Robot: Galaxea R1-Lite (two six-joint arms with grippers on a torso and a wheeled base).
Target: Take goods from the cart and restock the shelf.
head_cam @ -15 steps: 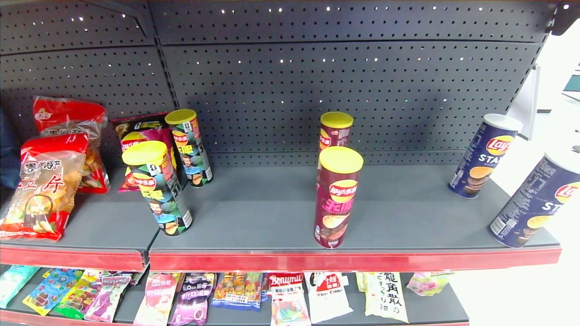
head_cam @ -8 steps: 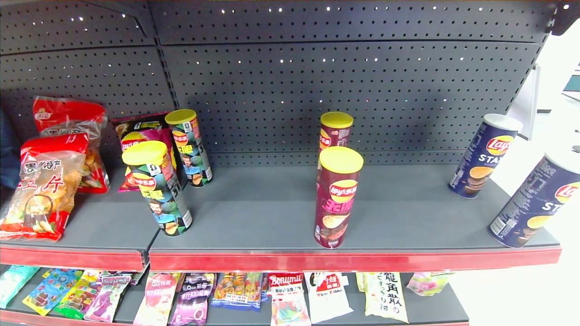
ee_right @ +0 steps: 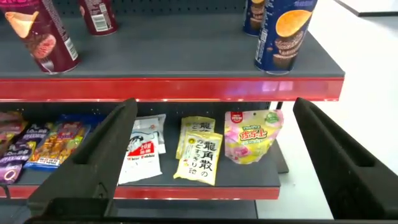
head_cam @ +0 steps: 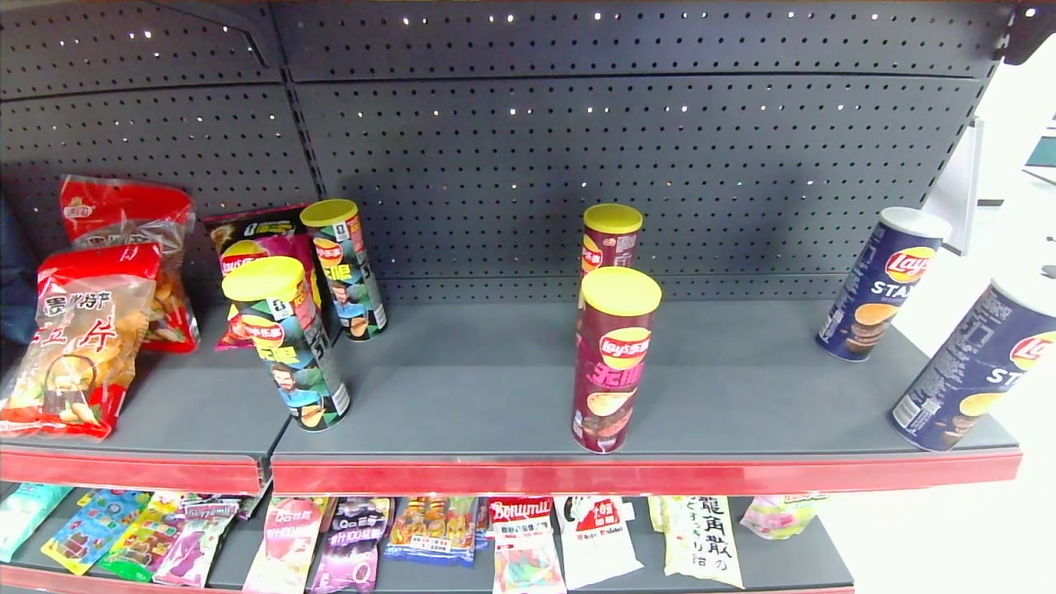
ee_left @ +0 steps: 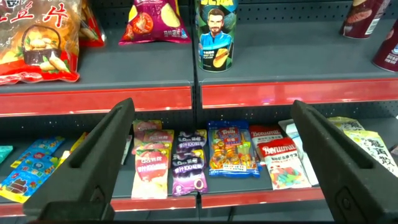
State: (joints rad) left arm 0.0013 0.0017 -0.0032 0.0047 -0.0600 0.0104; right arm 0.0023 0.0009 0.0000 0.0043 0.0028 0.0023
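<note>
Maroon can [head_cam: 615,363] upright at shelf [head_cam: 495,396] front; snack bags [head_cam: 82,330] left.

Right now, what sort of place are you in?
Probably a shop aisle or a mock-up of one: a pegboard-backed shelf with a red front strip, chip cans standing on it, and snack packets laid out below.

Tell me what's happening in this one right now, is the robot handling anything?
Nothing is being handled at this moment. The left gripper and the right gripper are both open and empty, held in front of the shelving. On the upper shelf stand green chip cans, maroon chip cans and blue chip cans, with red snack bags at its left end. Small snack packets lie in a row on the lower shelf.
</note>
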